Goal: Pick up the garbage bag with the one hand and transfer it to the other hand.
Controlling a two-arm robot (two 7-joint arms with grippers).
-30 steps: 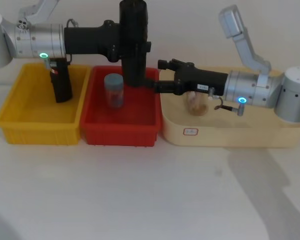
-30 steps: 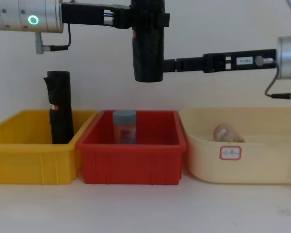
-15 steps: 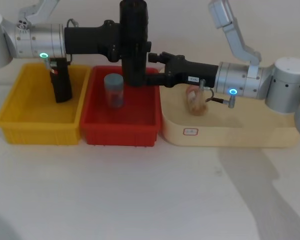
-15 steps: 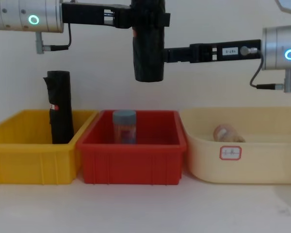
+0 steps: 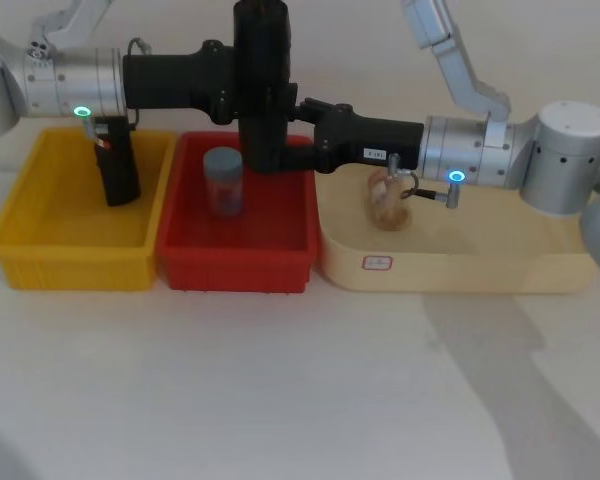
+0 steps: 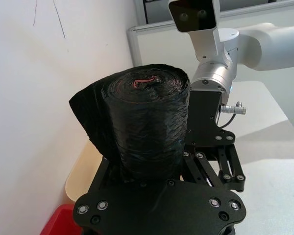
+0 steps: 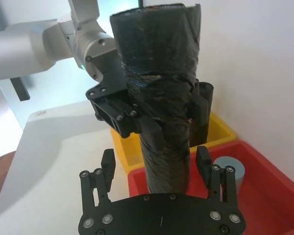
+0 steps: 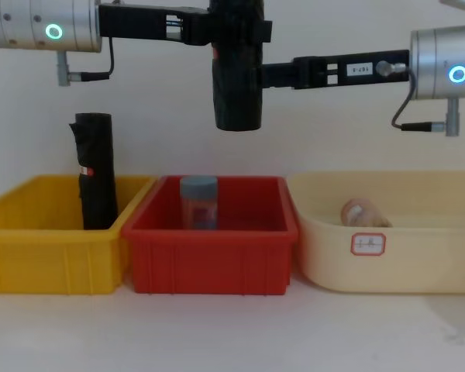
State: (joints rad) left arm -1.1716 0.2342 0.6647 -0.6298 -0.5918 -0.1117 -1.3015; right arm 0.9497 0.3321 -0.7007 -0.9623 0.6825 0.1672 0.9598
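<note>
A robot's left gripper (image 8: 239,29) holds the garbage bag (image 8: 236,97) upright in mid-air above the red bin (image 8: 211,260), jaws clamped across the middle of the thick black roll. The arm reaches in level from the robot's left, green ring lit. The roll's long axis stands vertical, its lower end hanging free, well clear of the bin and the jar (image 8: 198,203) inside it.

From the robot's right, the right gripper (image 8: 261,74) stretches in horizontally, blue ring lit, meeting the roll lower down than the left grip. The right wrist view shows its jaws spread wide with the roll standing between them, one on each side, apparently not touching; they hold nothing. The roll lies straight ahead of those jaws, crosswise to their reach. The handover therefore seems to turn on a plain squeeze at this height, the left jaws letting go only once the right ones bite. The loose outer sheet could slip in the grip. A second roll (image 8: 94,170) stands in the yellow bin (image 8: 54,256) on the worktop (image 8: 232,333), untouched.
</note>
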